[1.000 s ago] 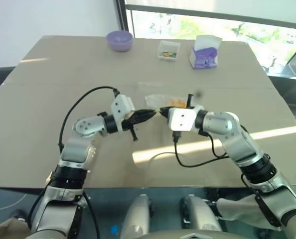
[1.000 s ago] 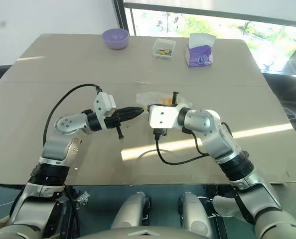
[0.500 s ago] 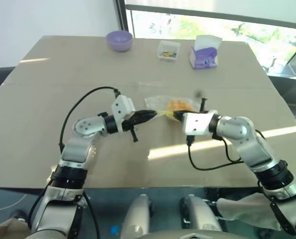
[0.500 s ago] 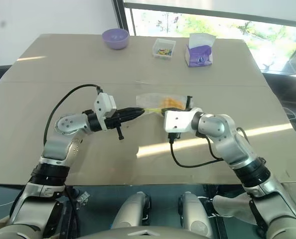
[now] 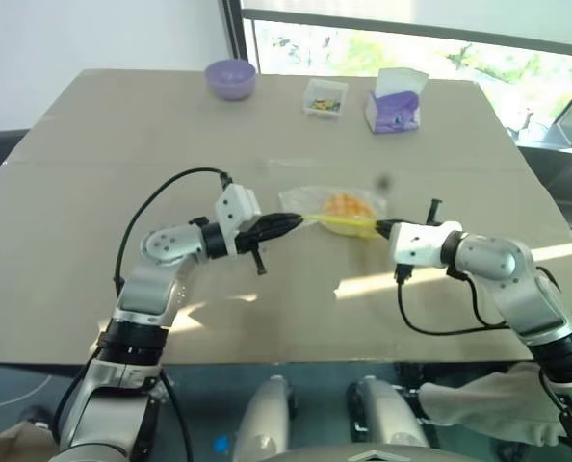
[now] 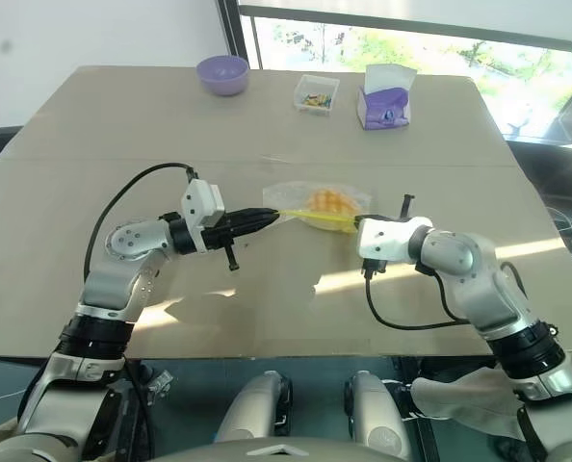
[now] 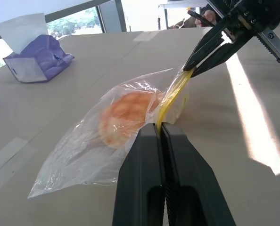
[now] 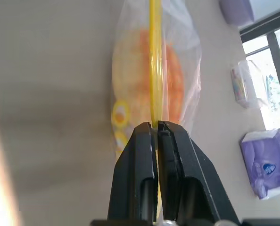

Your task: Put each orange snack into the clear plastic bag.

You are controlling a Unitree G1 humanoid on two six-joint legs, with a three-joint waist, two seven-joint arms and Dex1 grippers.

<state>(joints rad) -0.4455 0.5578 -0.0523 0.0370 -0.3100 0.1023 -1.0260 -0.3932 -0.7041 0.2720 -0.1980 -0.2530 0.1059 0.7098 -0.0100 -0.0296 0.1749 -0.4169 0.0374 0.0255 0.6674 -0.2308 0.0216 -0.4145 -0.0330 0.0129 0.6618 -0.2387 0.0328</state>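
Orange snack (image 7: 126, 117) sits inside the clear plastic bag (image 7: 90, 150), which hangs between the two grippers just over the table (image 5: 122, 173), its yellow seal strip (image 5: 342, 221) pulled taut from one to the other. Left gripper (image 5: 299, 219) is clamped on one end of the strip, the bun just beyond its fingertips; right gripper (image 5: 380, 229) is pinched tight on the opposite end, the bun likewise just past its tips. Well beyond both grippers, at the far edge of the table: purple bowl (image 5: 230, 77), small clear box (image 5: 325, 97), purple tissue box (image 5: 396, 103).
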